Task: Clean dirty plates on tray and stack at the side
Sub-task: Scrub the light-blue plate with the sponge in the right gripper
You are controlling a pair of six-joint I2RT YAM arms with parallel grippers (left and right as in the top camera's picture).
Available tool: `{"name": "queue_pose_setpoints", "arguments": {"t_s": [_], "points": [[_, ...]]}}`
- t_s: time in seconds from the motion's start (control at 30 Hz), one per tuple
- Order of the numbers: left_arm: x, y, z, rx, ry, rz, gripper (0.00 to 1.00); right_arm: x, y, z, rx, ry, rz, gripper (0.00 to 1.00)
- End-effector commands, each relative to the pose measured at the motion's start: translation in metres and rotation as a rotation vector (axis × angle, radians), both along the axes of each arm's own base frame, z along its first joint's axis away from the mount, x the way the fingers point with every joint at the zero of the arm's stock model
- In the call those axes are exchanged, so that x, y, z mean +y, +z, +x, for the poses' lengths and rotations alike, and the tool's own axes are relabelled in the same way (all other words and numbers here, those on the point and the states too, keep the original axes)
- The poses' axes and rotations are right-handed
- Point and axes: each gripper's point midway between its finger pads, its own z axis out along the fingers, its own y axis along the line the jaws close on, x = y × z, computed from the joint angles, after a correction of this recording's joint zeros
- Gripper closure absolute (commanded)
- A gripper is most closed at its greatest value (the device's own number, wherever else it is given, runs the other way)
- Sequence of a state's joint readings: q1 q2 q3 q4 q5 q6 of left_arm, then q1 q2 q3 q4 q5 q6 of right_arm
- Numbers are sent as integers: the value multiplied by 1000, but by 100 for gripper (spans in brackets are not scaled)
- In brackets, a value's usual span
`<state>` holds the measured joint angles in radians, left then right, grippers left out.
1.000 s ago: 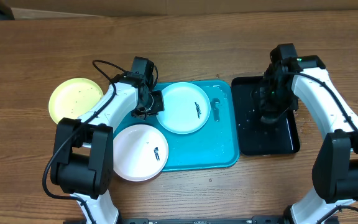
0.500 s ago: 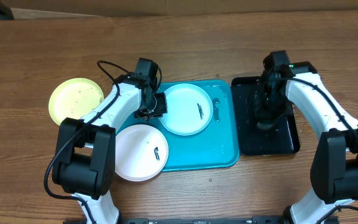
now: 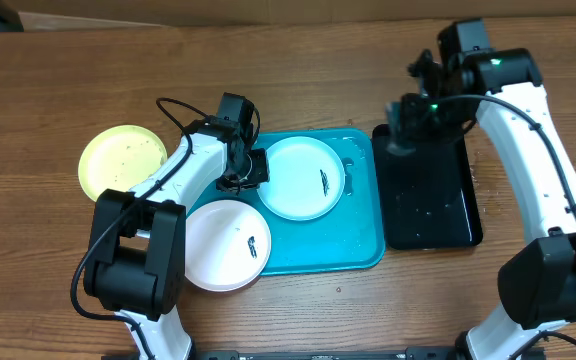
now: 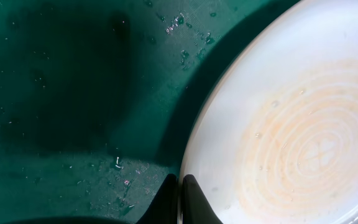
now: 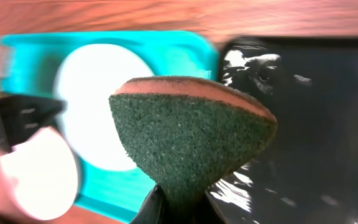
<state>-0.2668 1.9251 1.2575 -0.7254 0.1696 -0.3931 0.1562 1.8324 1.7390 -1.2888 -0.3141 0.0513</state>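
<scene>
The left gripper has its fingers narrowed onto the left rim of the blue plate, pinching it from both sides. That plate lies flat in the tray, near the middle of its far side, with a dark smear right of its centre. Water drops dot the tray floor beside the rim.

The white plate sits over the tray's near-left corner, partly on the table, and has a small dark mark near its right edge. The yellow plate lies alone near the table's left edge, apart from the tray.

The right gripper is closed on a sponge, which bulges out between the fingers with its green face outward. It hangs above the far-left corner of the black tray. The black tray is wet and lies just beside the tray's right edge. The two trays touch.
</scene>
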Motion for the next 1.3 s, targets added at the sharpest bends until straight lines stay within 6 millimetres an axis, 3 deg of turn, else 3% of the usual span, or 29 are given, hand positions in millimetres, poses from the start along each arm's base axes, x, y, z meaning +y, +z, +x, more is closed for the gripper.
{"name": "queue_pose_setpoints", "arguments": {"t_s": [0.0,0.17,0.33,0.5,0.8,1.03,1.27], "points": [[-3,-1,2,2,-1,-8,96,59,18,-12,-37,140,135,96],[-3,-1,2,2,-1,-8,96,102,-2,-21,-92,259,55,96],[-3,-1,2,3,-1,-8,96,125,-54,-22,-161,275,-198,96],[-3,-1,2,2,-1,-8,96,130,-88,-16,-216,241,-363,96],[-3,-1,2,3,-1,-8,95,125,-133,-18,-159,266,-470,95],[-3,-1,2,2,-1,-8,95,124,-141,-19,-142,269,-480,62],[-3,-1,2,3,-1,-8,95,123,-143,-20,-136,270,-483,59]]}}
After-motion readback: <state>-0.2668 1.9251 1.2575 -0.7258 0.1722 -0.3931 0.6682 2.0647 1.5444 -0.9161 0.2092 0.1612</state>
